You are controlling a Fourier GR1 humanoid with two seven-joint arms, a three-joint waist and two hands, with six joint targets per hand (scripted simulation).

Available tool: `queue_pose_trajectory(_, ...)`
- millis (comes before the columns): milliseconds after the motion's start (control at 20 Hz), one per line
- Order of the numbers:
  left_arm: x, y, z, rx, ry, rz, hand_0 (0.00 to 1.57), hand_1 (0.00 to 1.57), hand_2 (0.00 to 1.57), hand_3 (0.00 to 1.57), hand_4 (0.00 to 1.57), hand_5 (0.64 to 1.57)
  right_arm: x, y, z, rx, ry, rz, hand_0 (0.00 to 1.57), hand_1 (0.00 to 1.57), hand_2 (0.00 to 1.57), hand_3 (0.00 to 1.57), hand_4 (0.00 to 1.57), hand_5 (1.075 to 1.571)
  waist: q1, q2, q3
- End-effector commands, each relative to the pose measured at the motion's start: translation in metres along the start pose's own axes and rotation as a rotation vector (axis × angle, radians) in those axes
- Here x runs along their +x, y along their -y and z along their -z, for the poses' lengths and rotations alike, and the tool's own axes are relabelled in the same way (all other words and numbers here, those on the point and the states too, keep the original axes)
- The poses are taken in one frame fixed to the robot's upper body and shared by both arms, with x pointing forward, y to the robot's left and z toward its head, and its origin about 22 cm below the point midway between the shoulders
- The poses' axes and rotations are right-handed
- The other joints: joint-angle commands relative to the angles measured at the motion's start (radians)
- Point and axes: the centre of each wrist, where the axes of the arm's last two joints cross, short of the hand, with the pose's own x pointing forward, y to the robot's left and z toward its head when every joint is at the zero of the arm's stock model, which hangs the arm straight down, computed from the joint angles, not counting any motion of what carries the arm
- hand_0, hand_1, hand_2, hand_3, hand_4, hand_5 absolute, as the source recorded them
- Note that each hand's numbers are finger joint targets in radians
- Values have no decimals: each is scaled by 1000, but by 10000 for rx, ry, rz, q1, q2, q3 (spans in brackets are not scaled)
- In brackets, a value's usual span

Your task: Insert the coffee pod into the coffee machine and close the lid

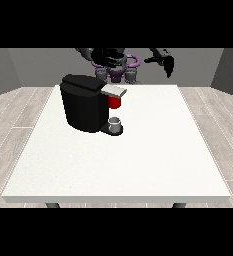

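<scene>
The black coffee machine stands on the table's far left part. Its grey lid juts out to the right, lying about level. Directly under the lid shows a red piece, which looks like the coffee pod in its holder. A small grey cup sits on the machine's base below it. The hand at the view's right hangs in the air behind the table's far edge, its fingers relaxed and holding nothing. The hand at the view's left is raised above and behind the machine, dark against the robot's torso.
The white table stretches wide towards the camera and to the right of the machine. The robot's torso stands behind the far edge. Wooden floor surrounds the table.
</scene>
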Motion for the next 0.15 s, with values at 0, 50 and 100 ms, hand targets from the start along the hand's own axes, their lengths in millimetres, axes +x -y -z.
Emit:
queue_pose_trajectory(0, -12, 12, -7, 292, -129, -227, 0, 0, 0, 0, 192, 1571, -36, -18, -45, -643, -260, 1039, 0, 0, 0, 0, 279, 1571, -434, -465, 4)
queue_pose_trajectory(50, -18, -18, -22, 329, -473, -78, 0, 0, 0, 0, 192, 1571, -37, -18, -51, -505, -553, 1206, 0, 0, 0, 0, 251, 1571, -485, -617, 1)
queue_pose_trajectory(100, -14, -14, -15, 882, -730, 69, 0, 0, 0, 0, 192, 1571, -56, -18, -74, -600, -975, 1678, 0, 0, 0, 0, 157, 1571, -1006, -899, 6)
